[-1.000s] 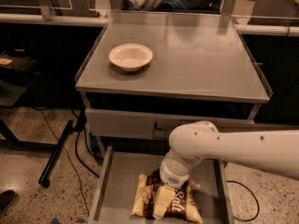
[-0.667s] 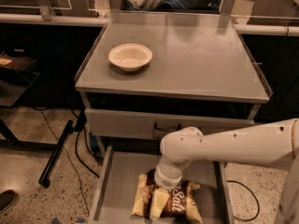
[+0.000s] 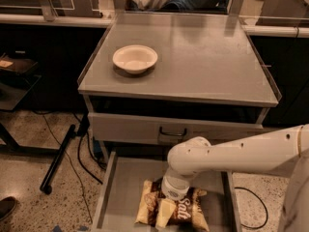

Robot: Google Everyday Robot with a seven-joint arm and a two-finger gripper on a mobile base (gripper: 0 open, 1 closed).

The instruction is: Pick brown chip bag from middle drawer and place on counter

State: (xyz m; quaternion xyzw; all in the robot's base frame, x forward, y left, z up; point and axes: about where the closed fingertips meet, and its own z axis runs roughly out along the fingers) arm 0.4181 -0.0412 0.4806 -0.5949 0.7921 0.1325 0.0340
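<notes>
Arm dips lower into the middle drawer (image 3: pixel 124 187)
The gripper (image 3: pixel 167 208) now sits on the brown chip bag (image 3: pixel 189 210); whether it has hold, I cannot tell. Grip or lift likely next.

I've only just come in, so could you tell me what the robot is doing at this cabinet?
The robot's white arm reaches down into the open middle drawer, and its gripper is right over the brown chip bag, which lies on the drawer floor and has not yet been lifted out. The counter above, where the bag is meant to go, has a cream bowl sitting toward its left side. The drawer front just above the open drawer is closed.
</notes>
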